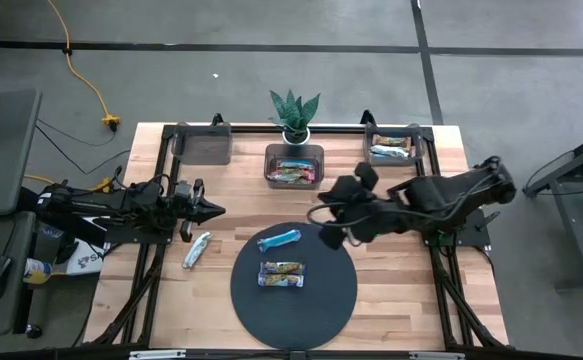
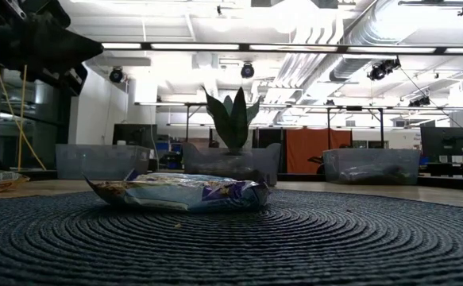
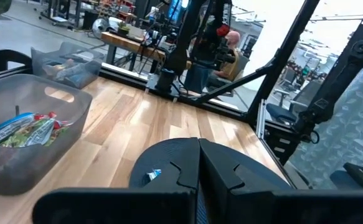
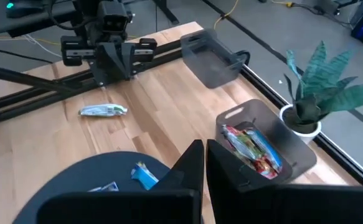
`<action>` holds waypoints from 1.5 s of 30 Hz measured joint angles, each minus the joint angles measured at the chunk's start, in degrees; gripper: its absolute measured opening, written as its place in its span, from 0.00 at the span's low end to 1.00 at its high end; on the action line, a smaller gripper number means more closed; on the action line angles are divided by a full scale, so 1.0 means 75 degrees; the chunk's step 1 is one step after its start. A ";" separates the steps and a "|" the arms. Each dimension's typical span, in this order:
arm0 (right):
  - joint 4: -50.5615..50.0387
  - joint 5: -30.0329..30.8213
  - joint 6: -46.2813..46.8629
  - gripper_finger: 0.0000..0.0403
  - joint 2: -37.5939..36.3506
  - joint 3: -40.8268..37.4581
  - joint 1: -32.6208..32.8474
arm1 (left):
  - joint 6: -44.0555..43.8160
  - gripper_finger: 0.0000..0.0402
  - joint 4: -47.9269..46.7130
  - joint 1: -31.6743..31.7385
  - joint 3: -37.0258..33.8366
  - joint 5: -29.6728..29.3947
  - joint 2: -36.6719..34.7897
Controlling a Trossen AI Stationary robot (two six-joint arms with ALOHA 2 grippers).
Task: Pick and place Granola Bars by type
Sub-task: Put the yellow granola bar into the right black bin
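On the round dark mat (image 1: 316, 300) lie a blue granola bar (image 1: 279, 239) and two brown-purple ones side by side, one (image 1: 281, 273) of the latter close up in the low view (image 2: 179, 193). A silver-green bar (image 1: 197, 249) lies on the wood left of the mat. Red-pink bars fill the middle bin (image 1: 294, 166), and other bars lie in the right bin (image 1: 391, 150). My right gripper (image 4: 204, 163) hangs shut and empty above the mat's far right part (image 1: 321, 215). My left gripper (image 1: 214, 210) stays shut and level at the table's left, holding nothing (image 3: 198, 168).
An empty grey bin (image 1: 203, 143) stands at the far left. A potted plant (image 1: 295, 115) sits behind the middle bin. Black frame rails run along the table's left and right sides. A person shows in the room beyond the table (image 3: 231, 43).
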 joint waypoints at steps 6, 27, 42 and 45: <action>0.0638 0.0095 0.0023 0.00 -0.1417 -0.1684 0.0303 | -0.0367 0.00 0.0050 0.0000 0.0003 -0.0049 -0.0001; 0.7542 -0.0600 -0.1589 0.00 -0.7858 -1.0716 -0.0610 | -0.0766 0.00 0.0889 -0.0003 0.0009 -0.0143 -0.0006; 0.8689 -0.3923 -0.3789 0.00 -0.9742 -1.1463 -0.2406 | -0.0021 0.00 0.1274 0.0000 0.0161 -0.0443 -0.0009; 0.8640 -0.4501 -0.4008 0.00 -0.9734 -1.1463 -0.2759 | 0.0189 0.00 0.0584 0.0000 0.0573 -0.0511 -0.0006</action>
